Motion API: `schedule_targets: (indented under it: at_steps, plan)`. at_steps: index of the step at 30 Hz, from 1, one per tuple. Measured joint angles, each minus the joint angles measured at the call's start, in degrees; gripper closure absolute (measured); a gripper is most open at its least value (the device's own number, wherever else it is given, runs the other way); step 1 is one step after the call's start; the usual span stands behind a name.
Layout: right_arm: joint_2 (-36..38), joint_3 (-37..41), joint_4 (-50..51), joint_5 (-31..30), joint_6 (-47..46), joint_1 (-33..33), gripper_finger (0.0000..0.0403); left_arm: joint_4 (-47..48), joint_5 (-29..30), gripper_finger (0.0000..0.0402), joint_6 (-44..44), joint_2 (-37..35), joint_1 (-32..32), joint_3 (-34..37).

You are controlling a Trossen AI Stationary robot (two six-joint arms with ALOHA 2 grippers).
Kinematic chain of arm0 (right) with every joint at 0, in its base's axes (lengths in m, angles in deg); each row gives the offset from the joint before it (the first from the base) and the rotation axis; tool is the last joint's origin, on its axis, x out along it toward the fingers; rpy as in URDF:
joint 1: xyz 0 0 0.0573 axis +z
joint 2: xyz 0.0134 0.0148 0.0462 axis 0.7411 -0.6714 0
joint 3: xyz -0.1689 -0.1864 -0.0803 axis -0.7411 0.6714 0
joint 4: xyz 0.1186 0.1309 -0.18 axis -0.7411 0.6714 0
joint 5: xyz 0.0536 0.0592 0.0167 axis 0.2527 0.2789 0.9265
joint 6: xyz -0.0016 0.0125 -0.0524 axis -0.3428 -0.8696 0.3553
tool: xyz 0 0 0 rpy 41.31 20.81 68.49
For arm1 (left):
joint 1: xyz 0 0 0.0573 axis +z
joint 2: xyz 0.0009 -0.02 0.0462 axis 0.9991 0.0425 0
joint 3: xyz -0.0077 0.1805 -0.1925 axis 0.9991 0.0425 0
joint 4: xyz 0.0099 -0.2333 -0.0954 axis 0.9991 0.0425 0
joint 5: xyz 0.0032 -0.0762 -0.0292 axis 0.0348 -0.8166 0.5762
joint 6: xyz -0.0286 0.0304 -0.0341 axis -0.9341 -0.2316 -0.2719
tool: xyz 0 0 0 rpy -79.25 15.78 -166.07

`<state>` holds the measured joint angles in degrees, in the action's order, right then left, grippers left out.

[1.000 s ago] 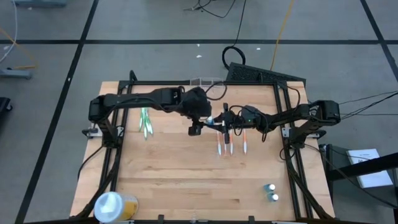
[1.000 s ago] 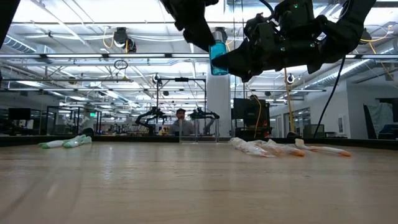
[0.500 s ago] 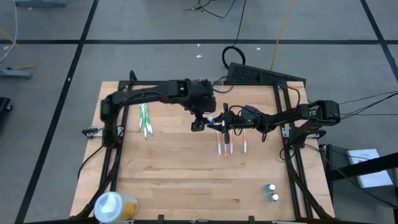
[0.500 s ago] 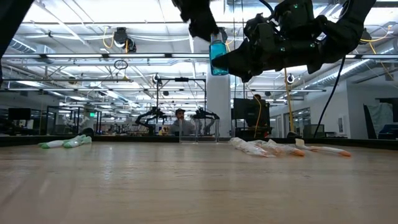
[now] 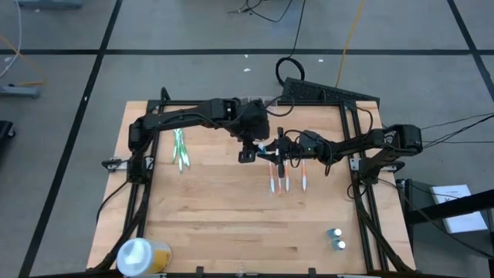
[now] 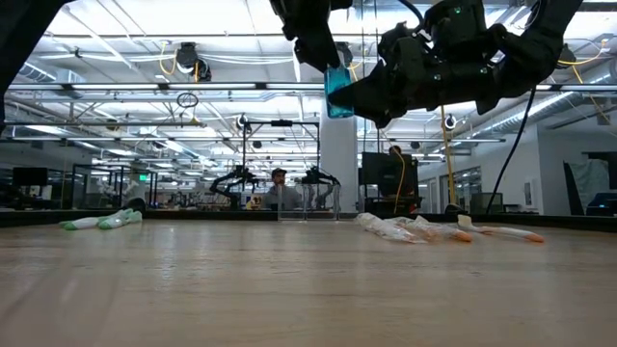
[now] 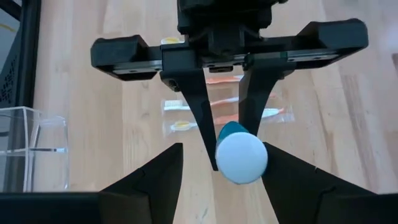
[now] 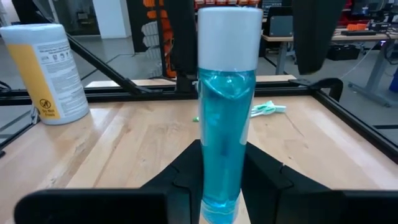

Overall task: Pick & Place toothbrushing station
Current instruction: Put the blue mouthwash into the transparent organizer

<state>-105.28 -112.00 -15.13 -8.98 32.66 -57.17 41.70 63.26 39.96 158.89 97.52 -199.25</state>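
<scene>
A small clear plastic holder [image 7: 28,146] stands upright on the wooden table's far edge, boxy, colourless, apparently with nothing in it.

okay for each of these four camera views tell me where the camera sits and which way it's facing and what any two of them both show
High: above, facing straight down on the table; both arms show.
Low: at tabletop height, facing level across; both arms enter from above.
Left wrist: on the left arm, facing its own fingers and the right gripper.
Right wrist: on the right arm, facing along its fingers.
Shared: every view shows the blue bottle held off the table.
</scene>
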Motion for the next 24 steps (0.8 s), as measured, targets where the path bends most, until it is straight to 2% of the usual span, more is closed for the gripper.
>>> schedule_targets:
  at_steps: [14, 18, 22, 24]
  plan:
    - [0.0, 0.0, 0.3, 0.2, 0.2, 0.0, 0.0327, -0.1, -0.3, 0.0206, -1.1, -0.4, 0.0, 0.0]
    - [0.0, 0.0, 0.3, 0.1, 0.1, 0.0, 0.0326, -0.1, -0.8, 0.0237, -2.3, -0.4, 0.0, 0.0]
    - [0.0, 0.0, 0.3, 0.2, 0.2, 0.0, 0.0326, -0.1, -2.6, 0.0300, -2.5, -0.4, 0.0, 0.0]
    - [0.0, 0.0, 0.3, 0.2, 0.2, 0.0, 0.0325, -0.2, -2.9, 0.0310, -2.5, -0.4, 0.1, 0.0]
